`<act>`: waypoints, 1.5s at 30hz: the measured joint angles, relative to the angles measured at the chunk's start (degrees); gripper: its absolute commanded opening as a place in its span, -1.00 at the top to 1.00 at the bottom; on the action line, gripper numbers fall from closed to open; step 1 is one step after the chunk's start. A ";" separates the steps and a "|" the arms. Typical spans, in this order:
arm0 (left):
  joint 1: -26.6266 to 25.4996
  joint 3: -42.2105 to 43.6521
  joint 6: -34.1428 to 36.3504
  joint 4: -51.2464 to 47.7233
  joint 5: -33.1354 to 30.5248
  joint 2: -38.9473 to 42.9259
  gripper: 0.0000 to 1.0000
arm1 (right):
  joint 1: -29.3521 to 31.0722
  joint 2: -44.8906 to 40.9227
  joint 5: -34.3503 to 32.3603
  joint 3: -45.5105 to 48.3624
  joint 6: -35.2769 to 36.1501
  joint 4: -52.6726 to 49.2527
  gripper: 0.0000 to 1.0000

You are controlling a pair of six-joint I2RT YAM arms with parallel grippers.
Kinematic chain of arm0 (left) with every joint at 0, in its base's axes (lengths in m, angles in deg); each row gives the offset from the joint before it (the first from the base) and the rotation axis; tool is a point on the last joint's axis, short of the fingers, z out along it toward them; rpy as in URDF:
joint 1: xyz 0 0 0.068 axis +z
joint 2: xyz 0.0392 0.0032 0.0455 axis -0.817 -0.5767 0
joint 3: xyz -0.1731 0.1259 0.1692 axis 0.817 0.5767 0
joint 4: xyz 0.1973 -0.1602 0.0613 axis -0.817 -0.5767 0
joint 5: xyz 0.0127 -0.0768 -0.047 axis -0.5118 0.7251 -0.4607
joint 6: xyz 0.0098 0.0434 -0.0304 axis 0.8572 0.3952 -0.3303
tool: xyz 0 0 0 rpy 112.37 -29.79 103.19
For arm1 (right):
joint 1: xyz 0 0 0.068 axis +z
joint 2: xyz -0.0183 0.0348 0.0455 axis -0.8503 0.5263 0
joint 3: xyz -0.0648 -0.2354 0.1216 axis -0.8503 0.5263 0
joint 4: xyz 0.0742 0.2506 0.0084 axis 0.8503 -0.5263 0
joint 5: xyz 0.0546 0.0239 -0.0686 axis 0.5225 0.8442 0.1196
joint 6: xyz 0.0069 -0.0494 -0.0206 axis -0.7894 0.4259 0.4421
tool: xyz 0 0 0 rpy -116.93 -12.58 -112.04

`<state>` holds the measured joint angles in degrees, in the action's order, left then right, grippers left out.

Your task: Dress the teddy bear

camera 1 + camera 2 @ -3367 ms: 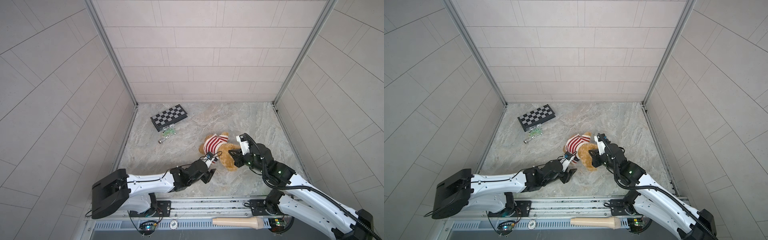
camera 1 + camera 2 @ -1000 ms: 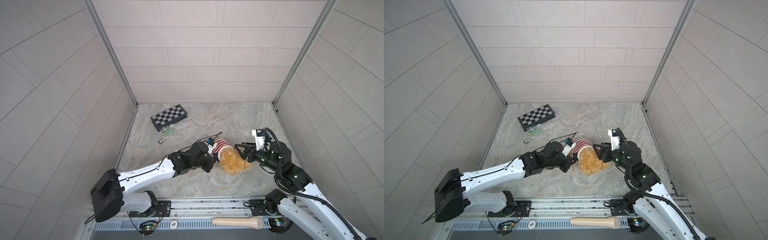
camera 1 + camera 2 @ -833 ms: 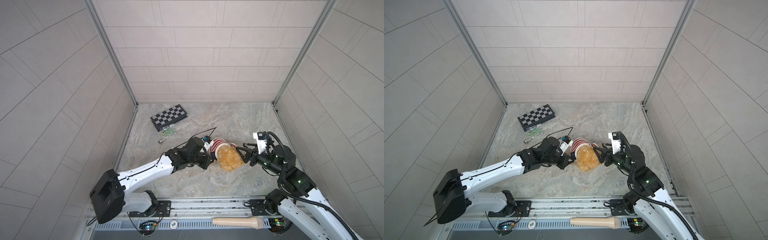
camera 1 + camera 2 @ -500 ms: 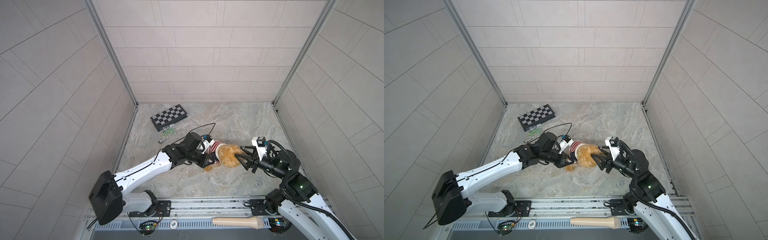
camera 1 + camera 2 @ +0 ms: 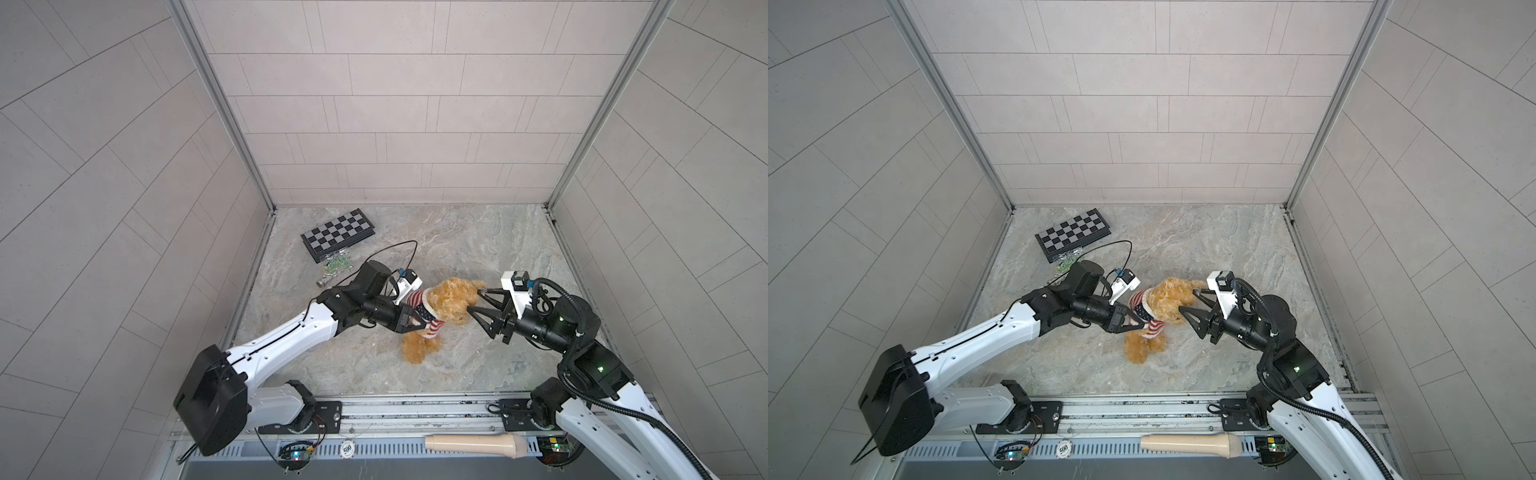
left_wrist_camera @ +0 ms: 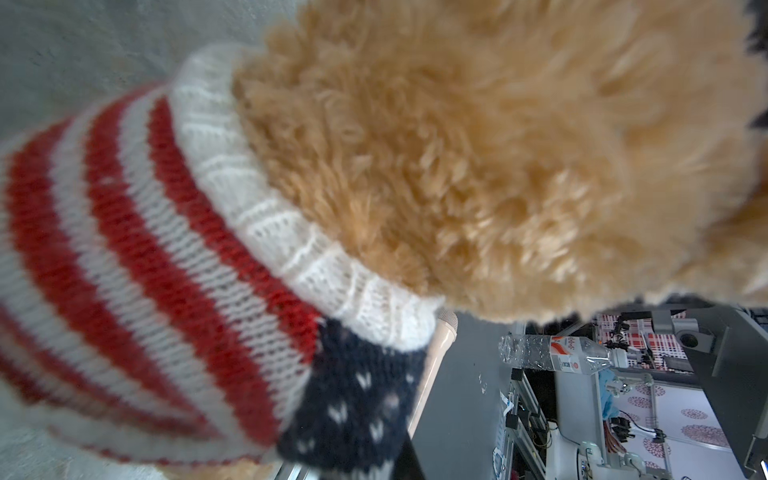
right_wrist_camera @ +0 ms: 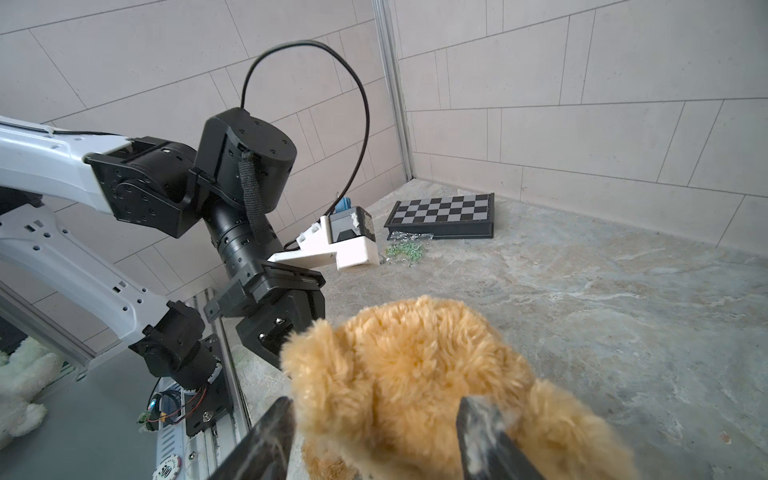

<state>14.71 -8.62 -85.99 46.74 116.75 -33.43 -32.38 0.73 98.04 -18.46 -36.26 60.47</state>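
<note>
- Pinching the striped sweater (image 5: 417, 299) with the left pincer (image 5: 411, 323), jaws pressed together on the knit.
- Holding the right pincer open at the head of the teddy bear (image 5: 451, 303), fingers (image 7: 262, 440) spread wide and not clamping it.
- Hung between both arms over the middle of the surface (image 5: 457, 249), head toward the right arm, legs drooping; contact with the marble unclear.
- Dressed around the torso: white collar at the neck, navy patch beside red stripes.
- Farther back left: chessboard (image 5: 338, 230), bag of green pieces (image 5: 336, 262) just beside its near edge.
</note>
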 measured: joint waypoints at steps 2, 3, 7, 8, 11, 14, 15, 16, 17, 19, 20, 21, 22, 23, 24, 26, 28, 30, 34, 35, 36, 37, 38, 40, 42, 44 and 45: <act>1.22 0.07 0.61 0.13 0.57 -1.55 1.00 | 0.00 0.35 -0.09 0.15 0.00 0.24 -0.31; 1.79 0.07 1.33 0.09 0.63 -2.45 1.00 | 0.00 0.42 -0.07 0.31 -0.02 0.39 -0.31; 2.71 -2.16 5.55 -3.67 -2.99 -6.32 1.00 | 0.00 2.67 -0.28 0.70 -0.11 1.81 -0.31; 2.84 -2.95 6.71 -4.50 -4.46 -7.43 1.00 | 0.00 3.58 -0.59 0.76 -0.17 2.27 -0.31; 3.69 -4.46 8.90 -5.53 -8.13 -9.84 1.00 | 0.00 6.40 -2.12 0.74 -0.33 3.50 -0.30; 4.90 -4.66 9.97 -5.42 -10.40 -11.30 0.84 | 0.00 9.22 -3.41 0.74 -0.52 4.26 -0.28; 5.51 -4.68 10.16 -5.38 -10.93 -11.63 0.75 | 0.00 10.34 -3.76 0.74 -0.66 4.46 -0.28; 6.12 -4.90 10.36 -5.49 -11.45 -11.96 0.68 | 0.00 11.02 -4.00 0.74 -0.72 4.59 -0.28; 6.80 -5.33 10.51 -5.70 -12.04 -12.39 0.62 | 0.00 11.65 -4.26 0.74 -0.81 4.79 -0.28; 8.02 -6.40 10.62 -5.79 -13.44 -13.29 0.49 | 0.00 12.37 -4.76 0.74 -0.96 5.27 -0.27; 8.66 -6.91 10.67 -5.62 -14.27 -13.66 0.44 | 0.00 12.61 -4.96 0.74 -1.07 5.57 -0.27; 9.16 -7.30 10.60 -5.53 -14.95 -13.92 0.38 | 0.00 12.79 -5.07 0.74 -1.16 5.90 -0.26; 9.51 -7.61 10.54 -5.44 -15.76 -14.08 0.35 | 0.00 12.90 -5.09 0.74 -1.33 6.16 -0.27; 9.81 -7.91 10.49 -5.44 -16.81 -14.14 0.30 | 0.00 12.98 -5.18 0.74 -1.51 6.45 -0.26; 10.14 -8.13 10.40 -5.40 -18.03 -14.14 0.24 | 0.00 12.98 -5.20 0.74 -1.64 6.67 -0.27; 10.29 -8.28 10.08 -5.18 -20.39 -13.81 0.11 | 0.00 12.96 -5.29 0.74 -1.97 6.78 -0.27; 10.29 -8.28 9.29 -5.14 -22.60 -12.98 -0.14 | 0.04 12.96 -5.40 0.76 -2.05 6.75 -0.27; 10.27 -7.98 8.26 -4.63 -24.81 -11.08 -0.28 | 0.11 12.96 -5.46 0.83 -2.23 6.86 -0.27; 9.16 -6.29 5.44 -2.99 -29.83 -5.35 -0.45 | 0.11 13.03 -5.62 1.84 -2.78 7.80 -0.27; 8.48 -5.68 4.42 -2.40 -31.32 -4.09 -0.47 | 0.11 13.09 -5.62 2.05 -2.91 7.98 -0.26; 7.85 -5.11 3.50 -1.99 -32.65 -3.28 -0.48 | 0.11 13.16 -5.62 2.19 -3.10 8.09 -0.26; 6.97 -4.42 2.23 -1.44 -34.03 -2.56 -0.49 | 0.11 13.25 -5.64 2.27 -3.30 8.09 -0.26; 6.01 -3.67 1.01 -0.94 -35.34 -2.08 -0.51 | 0.11 13.31 -5.64 2.32 -3.43 8.11 -0.26; 3.76 -2.36 -1.68 -0.07 -38.10 -1.77 -0.60 | 0.11 13.27 -5.64 2.32 -3.52 8.11 -0.26; 1.18 -1.29 -4.02 0.76 -40.37 -1.79 -0.64 | 0.11 13.07 -5.73 2.32 -3.50 8.09 -0.26; -1.25 -0.94 -6.38 1.44 -42.53 -2.10 -0.61 | 0.11 12.70 -5.92 2.47 -3.52 8.13 -0.26; -2.03 -0.94 -7.26 1.99 -43.23 -2.34 -0.59 | 0.11 12.55 -6.05 2.56 -3.52 8.11 -0.26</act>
<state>12.68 -9.56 -93.25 48.73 73.52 -35.77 -32.27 13.28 91.98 -15.90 -39.78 68.58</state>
